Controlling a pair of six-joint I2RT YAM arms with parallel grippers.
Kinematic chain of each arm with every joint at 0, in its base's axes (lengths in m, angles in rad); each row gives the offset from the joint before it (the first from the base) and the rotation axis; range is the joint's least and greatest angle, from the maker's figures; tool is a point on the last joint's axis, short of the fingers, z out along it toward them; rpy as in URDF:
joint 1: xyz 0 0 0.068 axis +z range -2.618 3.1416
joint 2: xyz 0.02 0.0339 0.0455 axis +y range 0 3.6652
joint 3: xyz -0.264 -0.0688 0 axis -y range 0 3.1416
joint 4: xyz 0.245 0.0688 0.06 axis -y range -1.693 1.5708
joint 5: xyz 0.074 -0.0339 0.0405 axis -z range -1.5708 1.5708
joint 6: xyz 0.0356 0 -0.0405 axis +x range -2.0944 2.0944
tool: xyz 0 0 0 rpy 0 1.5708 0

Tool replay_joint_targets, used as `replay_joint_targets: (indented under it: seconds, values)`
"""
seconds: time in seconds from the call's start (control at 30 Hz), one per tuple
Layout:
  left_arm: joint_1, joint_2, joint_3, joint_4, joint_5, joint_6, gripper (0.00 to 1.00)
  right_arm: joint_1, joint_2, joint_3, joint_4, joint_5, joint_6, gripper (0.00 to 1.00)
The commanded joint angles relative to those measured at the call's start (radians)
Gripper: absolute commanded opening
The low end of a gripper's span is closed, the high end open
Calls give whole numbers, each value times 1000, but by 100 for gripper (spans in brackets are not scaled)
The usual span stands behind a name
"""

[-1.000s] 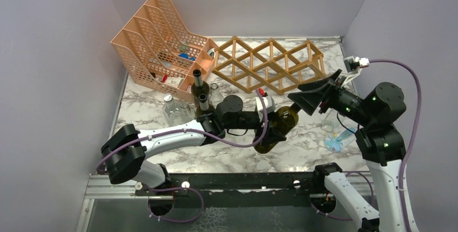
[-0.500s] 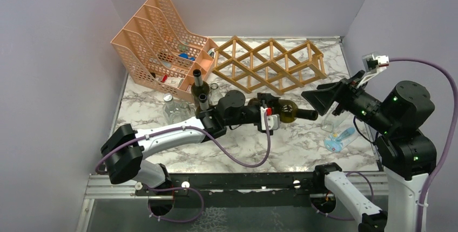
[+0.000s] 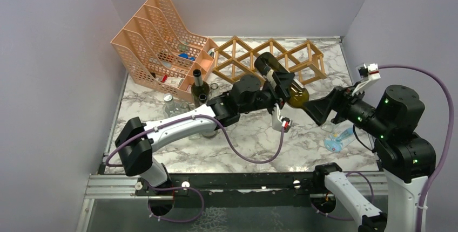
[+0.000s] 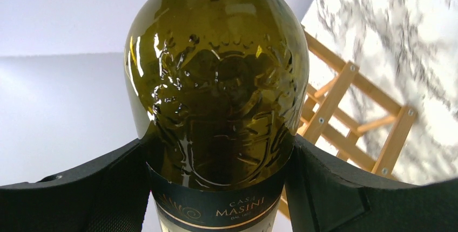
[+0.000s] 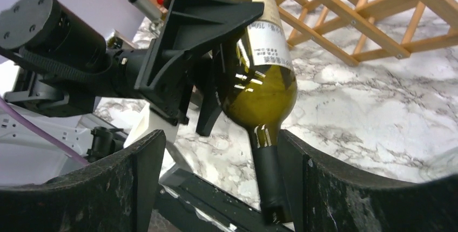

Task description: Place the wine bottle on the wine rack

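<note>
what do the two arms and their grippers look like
The left arm and right arm both have white links and bulky black joints. Small green lights dot the right arm's joints. A purple cable loops along each arm. The left gripper and right gripper have black, wedge-shaped fingers.

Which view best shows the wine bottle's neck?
Right wrist: the neck of the wine bottle lies between the open fingers of the right gripper. Top external mostly hides it behind that gripper; left wrist crops it off.
</note>
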Motion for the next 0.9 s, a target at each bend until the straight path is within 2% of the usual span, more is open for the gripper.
replay_joint_targets:
  seconds: [0.0,0.17,0.3,0.63,0.87]
  values:
    - [17,13,112,-1,-12,289,0,3,-31,-54,-56,53,-24,78]
    - [24,2,120,-23,44,339,0,3,-41,-106,-89,125,-46,78]
    - [25,-14,109,-48,85,362,0,3,-33,-143,-90,135,-60,72]
    - [24,-12,130,-69,121,360,0,2,-10,-284,-13,-46,-68,69]
    - [25,-1,148,-72,150,337,0,3,-35,-440,164,-123,-13,64]
